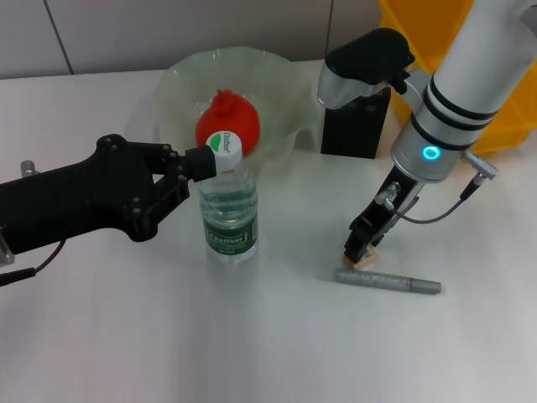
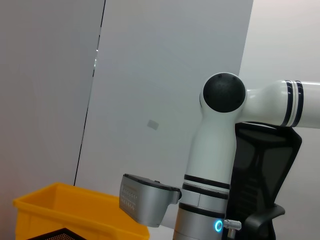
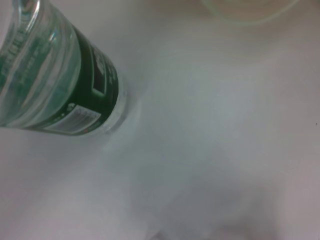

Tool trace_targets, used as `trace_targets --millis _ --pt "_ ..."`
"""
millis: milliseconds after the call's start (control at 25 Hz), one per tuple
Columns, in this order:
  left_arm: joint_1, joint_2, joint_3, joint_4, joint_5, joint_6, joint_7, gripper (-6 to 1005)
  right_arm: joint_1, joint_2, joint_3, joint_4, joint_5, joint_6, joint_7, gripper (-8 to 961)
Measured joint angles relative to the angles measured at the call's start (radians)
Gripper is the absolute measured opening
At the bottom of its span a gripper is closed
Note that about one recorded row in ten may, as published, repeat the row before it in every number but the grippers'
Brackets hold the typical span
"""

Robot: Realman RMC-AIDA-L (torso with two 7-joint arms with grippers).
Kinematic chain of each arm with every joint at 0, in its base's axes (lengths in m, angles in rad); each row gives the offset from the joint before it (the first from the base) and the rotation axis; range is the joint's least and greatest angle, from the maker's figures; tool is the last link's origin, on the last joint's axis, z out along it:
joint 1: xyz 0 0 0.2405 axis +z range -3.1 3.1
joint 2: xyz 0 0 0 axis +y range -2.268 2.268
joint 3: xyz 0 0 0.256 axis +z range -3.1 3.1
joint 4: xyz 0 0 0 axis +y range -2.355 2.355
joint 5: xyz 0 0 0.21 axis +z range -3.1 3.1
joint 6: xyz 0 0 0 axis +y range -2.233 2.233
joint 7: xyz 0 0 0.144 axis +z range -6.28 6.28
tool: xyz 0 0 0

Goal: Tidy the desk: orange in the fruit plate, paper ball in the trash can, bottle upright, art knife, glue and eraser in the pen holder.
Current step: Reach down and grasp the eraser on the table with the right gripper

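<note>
1. The trash can (image 1: 503, 126) stands at the table's far right, behind the right arm
2. The fruit plate (image 1: 285, 92) holds the orange (image 1: 228, 122)
3. The pen holder (image 1: 357, 126) sits just right of the plate
4. The bottle (image 1: 228, 210) stands upright, the left gripper (image 1: 201, 164) shut at its cap
5. The right gripper (image 1: 359, 254) is down over the eraser (image 1: 362, 261) on the table, a grey knife (image 1: 388, 281) just beside

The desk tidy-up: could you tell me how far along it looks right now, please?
Done: the orange lies in the fruit plate, and the bottle stands upright with the left gripper at its cap. In hand: the right gripper is down over the eraser. Left: the grey knife lies on the table, not yet in the pen holder. No paper ball or glue shows.
</note>
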Motion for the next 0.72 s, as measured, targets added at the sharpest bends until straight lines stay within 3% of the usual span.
trace_targets --millis 720 --pt "0.0 0.0 -0.012 -0.012 0.0 0.0 0.0 0 0.015 0.003 -0.007 0.008 0.027 -0.003 -0.007 472"
